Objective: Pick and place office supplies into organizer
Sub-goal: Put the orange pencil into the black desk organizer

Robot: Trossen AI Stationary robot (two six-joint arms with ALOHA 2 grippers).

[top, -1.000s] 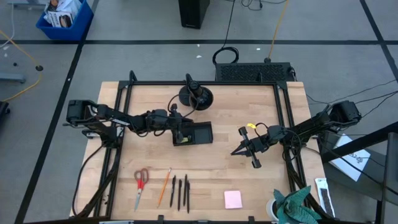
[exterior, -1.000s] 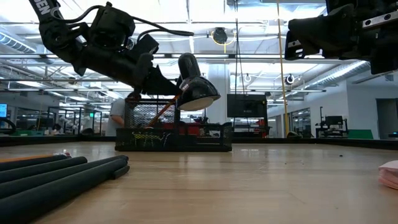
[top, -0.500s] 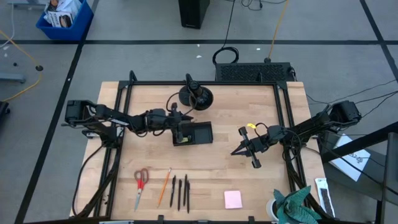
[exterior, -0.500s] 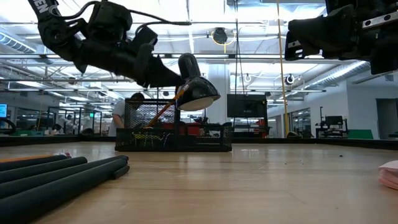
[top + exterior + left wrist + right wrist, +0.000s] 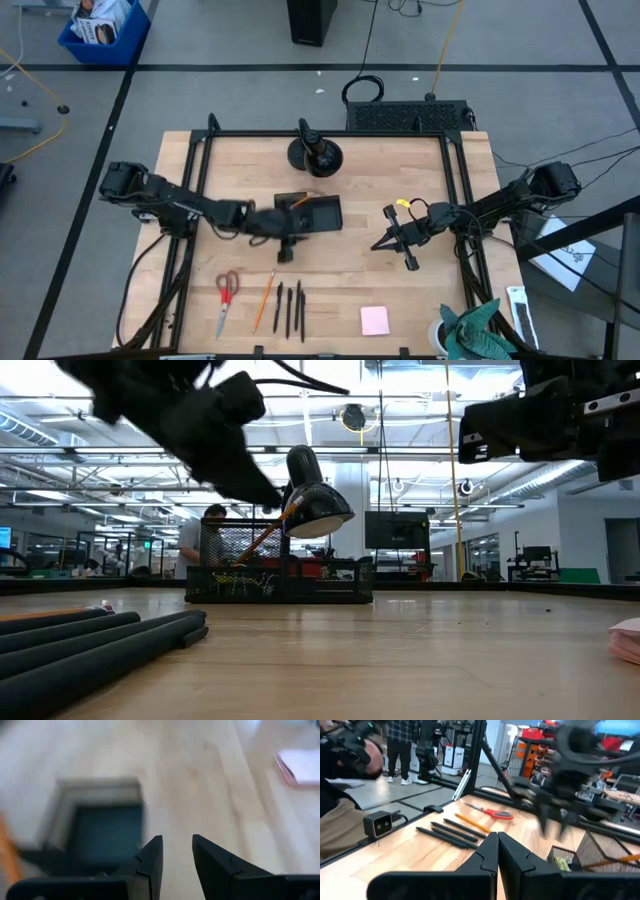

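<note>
Starting at the left of the wooden bench (image 5: pixel 400 290), the red-handled scissors (image 5: pixel 226 292) lie near the front edge, and just beside them sit one orange pencil (image 5: pixel 265 299) and four black pens (image 5: pixel 289 308), all in a loose row and none of them collected yet. Over the bench just behind that row, the left hand (image 5: pixel 287 247) hangs at the front edge of the organizer (image 5: pixel 318 213), its fingers (image 5: pixel 150 860) slightly spread with nothing between them. The organizer itself is a small black tray at the middle of the bench, and from table height I can see an orange pencil (image 5: pixel 268 534) leaning up out of it, with something yellowish low inside that I cannot identify. Behind it stands a round black stand base (image 5: pixel 314 155). Further right, the pink sticky-note pad (image 5: pixel 375 320) rests near the front edge, well apart from the tray. The right hand (image 5: pixel 386 241) waits off to the right of the tray, its fingers (image 5: pixel 490 851) pressed together and holding nothing. By my reckoning the job is only partly done: at least one pencil is in, while the scissors, the other pencil, the pens and the pad are still to be carried over.
</note>
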